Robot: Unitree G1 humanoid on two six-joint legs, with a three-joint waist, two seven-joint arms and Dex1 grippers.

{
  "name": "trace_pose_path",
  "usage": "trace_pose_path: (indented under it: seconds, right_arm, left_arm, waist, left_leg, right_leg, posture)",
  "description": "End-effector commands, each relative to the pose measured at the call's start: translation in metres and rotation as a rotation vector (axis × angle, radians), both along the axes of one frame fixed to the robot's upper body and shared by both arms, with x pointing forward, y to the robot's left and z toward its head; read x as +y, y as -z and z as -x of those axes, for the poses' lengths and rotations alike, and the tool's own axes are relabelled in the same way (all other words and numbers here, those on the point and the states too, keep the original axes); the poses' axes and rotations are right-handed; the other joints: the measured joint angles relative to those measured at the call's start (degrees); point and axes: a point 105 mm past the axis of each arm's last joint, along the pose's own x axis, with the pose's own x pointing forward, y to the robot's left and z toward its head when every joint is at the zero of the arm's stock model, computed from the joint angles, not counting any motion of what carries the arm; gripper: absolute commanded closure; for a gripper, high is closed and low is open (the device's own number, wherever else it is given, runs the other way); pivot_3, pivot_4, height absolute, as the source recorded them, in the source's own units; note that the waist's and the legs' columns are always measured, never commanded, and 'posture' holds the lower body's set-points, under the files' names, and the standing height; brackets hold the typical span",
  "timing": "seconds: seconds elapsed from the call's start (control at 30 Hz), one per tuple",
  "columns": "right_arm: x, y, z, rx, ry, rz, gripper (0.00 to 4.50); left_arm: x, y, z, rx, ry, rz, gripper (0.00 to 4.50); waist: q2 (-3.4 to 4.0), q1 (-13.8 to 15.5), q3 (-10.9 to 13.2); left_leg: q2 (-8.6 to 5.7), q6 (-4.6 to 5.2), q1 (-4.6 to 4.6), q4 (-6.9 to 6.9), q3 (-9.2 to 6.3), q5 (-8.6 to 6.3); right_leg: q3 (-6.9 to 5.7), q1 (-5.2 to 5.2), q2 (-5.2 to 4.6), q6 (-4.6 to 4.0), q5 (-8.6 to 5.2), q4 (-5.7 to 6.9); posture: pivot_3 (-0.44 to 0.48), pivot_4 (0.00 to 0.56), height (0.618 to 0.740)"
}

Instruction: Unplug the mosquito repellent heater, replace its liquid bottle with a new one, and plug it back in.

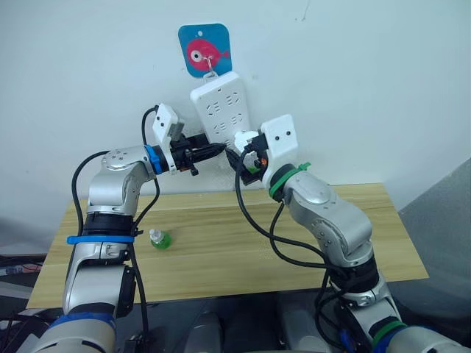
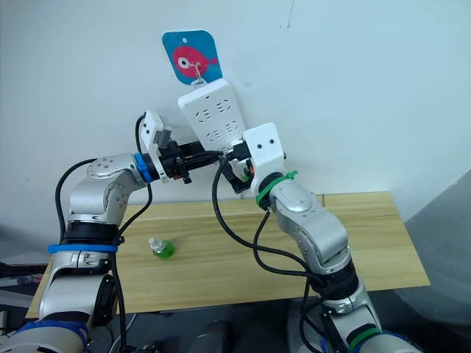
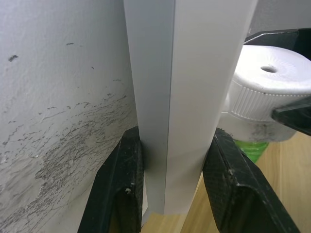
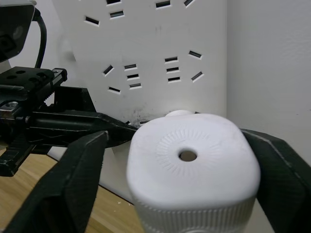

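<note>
You are at the last step, I think: the left gripper (image 1: 215,149) is clamped on the power strip (image 1: 223,105) edge, the right gripper (image 4: 180,160) is closing on the mosquito repellent heater (image 4: 193,162) at its lower sockets, whether seated is unclear, and a green bottle (image 1: 160,238) lies on the table (image 1: 368,220).

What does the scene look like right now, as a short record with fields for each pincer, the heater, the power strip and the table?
left pincer: shut on the lower edge of the power strip, one finger on each side
right pincer: closing on the mosquito repellent heater, a finger on each side
mosquito repellent heater: white, round vent hole facing the wrist camera, right at the bottom of the strip
power strip: white, tilted, hanging on the wall from a hook under a blue fish plaque
table: wooden, with one small green bottle standing on it
</note>
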Motion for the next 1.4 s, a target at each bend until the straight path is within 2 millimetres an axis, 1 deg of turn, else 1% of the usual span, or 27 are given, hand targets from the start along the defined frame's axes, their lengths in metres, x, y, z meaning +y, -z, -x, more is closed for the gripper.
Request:
trace_pose_path:
  seconds: [0.03,0.27,0.33,0.43,0.53,0.77,0.87,0.93,1.0,1.07,1.13,1.17,1.23,1.27,1.33,1.4]
  right_arm:
    - [0.003,-0.019,0.008,-0.059,-0.022,-0.034,1.51]
    - [0.002,-0.019,0.017,-0.049,-0.03,-0.01,1.54]
    - [-0.001,-0.019,0.023,-0.043,-0.034,-0.003,1.54]
    - [-0.008,-0.018,0.03,-0.029,-0.036,0.004,1.54]
    - [-0.014,-0.018,0.035,-0.02,-0.037,0.013,1.54]
    - [-0.029,-0.021,0.039,0.0,-0.032,-0.013,1.54]
    - [-0.039,-0.024,0.039,0.011,-0.033,-0.055,1.54]
    - [-0.046,-0.025,0.037,0.02,-0.022,-0.082,1.54]
    - [-0.05,-0.026,0.036,0.027,-0.016,-0.115,1.54]
    - [-0.05,-0.028,0.036,0.034,-0.015,-0.146,1.54]
    - [-0.051,-0.028,0.036,0.048,-0.013,-0.19,1.54]
    - [-0.052,-0.029,0.036,0.058,-0.01,-0.223,1.54]
    - [-0.057,-0.03,0.034,0.084,0.007,-0.306,1.54]
    - [-0.061,-0.03,0.033,0.095,0.016,-0.342,1.54]
    - [-0.068,-0.031,0.032,0.111,0.031,-0.4,1.54]
    - [-0.074,-0.031,0.03,0.128,0.04,-0.46,1.54]
  left_arm:
    - [-0.005,-0.015,0.003,-0.065,0.006,0.005,3.19]
    - [-0.003,-0.015,-0.001,-0.071,-0.019,0.001,3.19]
    - [0.0,-0.013,-0.004,-0.084,-0.046,-0.023,3.19]
    - [0.003,-0.011,-0.008,-0.094,-0.075,-0.038,3.19]
    - [0.005,-0.01,-0.01,-0.099,-0.082,-0.045,3.19]
    - [0.007,-0.004,-0.008,-0.124,-0.074,-0.091,3.19]
    - [0.015,-0.002,-0.008,-0.128,-0.101,-0.097,3.19]
    - [0.026,-0.001,-0.007,-0.121,-0.144,-0.083,3.19]
    - [0.035,0.005,-0.002,-0.137,-0.148,-0.135,2.45]
    - [0.04,0.009,0.004,-0.172,-0.137,-0.185,1.87]
    - [0.045,0.006,0.01,-0.249,-0.143,-0.213,1.25]
    - [0.05,0.001,0.014,-0.319,-0.158,-0.242,0.94]
    - [0.064,-0.006,0.029,-0.408,-0.171,-0.277,0.35]
    - [0.068,-0.008,0.036,-0.44,-0.165,-0.304,0.07]
    - [0.065,-0.009,0.049,-0.46,-0.119,-0.322,0.02]
    - [0.053,-0.011,0.063,-0.462,-0.045,-0.321,0.02]
  waist:
    - [0.0,0.0,0.0]
    - [0.0,0.0,0.0]
    - [0.0,0.0,0.0]
    - [0.0,0.0,0.0]
    - [0.03,-0.1,0.0]
    - [0.03,-0.2,0.0]
    - [0.03,-0.3,0.0]
    - [0.03,-0.6,0.0]
    - [0.03,-1.5,0.0]
    - [0.12,-2.3,0.1]
    - [0.12,-2.8,0.1]
    - [0.11,-3.0,0.1]
    - [0.11,-3.4,0.1]
    - [0.11,-3.8,0.1]
    - [0.14,-3.9,0.1]
    - [0.17,-3.5,0.1]
  left_leg:
    - [0.0,0.0,0.0,0.0,0.0,0.0]
    - [-0.03,0.0,-0.05,-0.02,-0.01,0.0]
    - [-0.03,-0.01,-0.12,-0.05,-0.04,0.0]
    - [-0.06,-0.06,-0.32,-0.05,-0.08,0.04]
    - [-0.09,-0.03,-0.32,0.0,-0.04,0.02]
    - [-0.05,-0.12,-0.19,0.04,-0.03,0.11]
    - [-0.05,-0.12,-0.2,0.04,0.0,0.11]
    - [-0.05,-0.12,-0.19,0.04,0.02,0.11]
    - [-0.03,-0.12,-0.17,0.03,0.02,0.11]
    - [-0.01,-0.11,-0.1,-0.06,0.05,0.11]
    - [0.04,-0.1,-0.14,-0.14,0.06,0.11]
    - [0.04,-0.11,-0.21,-0.14,0.06,0.11]
    - [0.06,-0.3,-0.75,-0.09,0.05,0.22]
    - [0.08,-0.36,-0.85,-0.08,0.04,0.25]
    - [0.08,-0.38,-0.95,-0.08,0.11,0.26]
    - [0.02,-0.36,-0.95,-0.08,0.12,0.25]
  right_leg:
    - [0.0,0.0,0.0,0.0,0.0,0.0]
    - [0.01,-0.03,-0.03,0.0,0.0,-0.02]
    - [0.0,-0.11,-0.04,0.0,0.0,-0.02]
    - [-0.01,-0.27,-0.06,0.0,0.0,-0.02]
    - [0.03,-0.27,-0.1,0.01,0.0,0.02]
    - [0.12,-0.23,0.01,0.04,0.14,0.08]
    - [0.15,-0.23,0.0,0.05,0.15,0.06]
    - [0.16,-0.23,0.0,0.05,0.15,0.05]
    - [0.16,-0.23,0.01,0.04,0.15,0.07]
    - [0.21,-0.25,0.02,0.04,0.15,0.12]
    - [0.23,-0.43,0.05,-0.01,0.12,0.24]
    - [0.22,-0.53,0.05,-0.03,0.11,0.3]
    - [0.21,-1.11,0.04,-0.06,0.1,0.53]
    - [0.21,-1.21,0.04,-0.06,0.1,0.58]
    - [0.28,-1.38,0.02,-0.07,0.1,0.72]
    - [0.29,-1.39,-0.04,-0.07,0.1,0.76]
  posture:
    - [-0.174,0.193,0.725]
    - [-0.177,0.192,0.725]
    - [-0.177,0.192,0.725]
    - [-0.188,0.19,0.725]
    - [-0.192,0.191,0.725]
    - [-0.191,0.189,0.725]
    - [-0.196,0.186,0.725]
    - [-0.198,0.184,0.725]
    - [-0.199,0.182,0.725]
    - [-0.194,0.18,0.725]
    - [-0.19,0.179,0.725]
    - [-0.184,0.18,0.725]
    - [-0.178,0.181,0.725]
    - [-0.17,0.181,0.725]
    - [-0.159,0.183,0.725]
    - [-0.151,0.183,0.725]
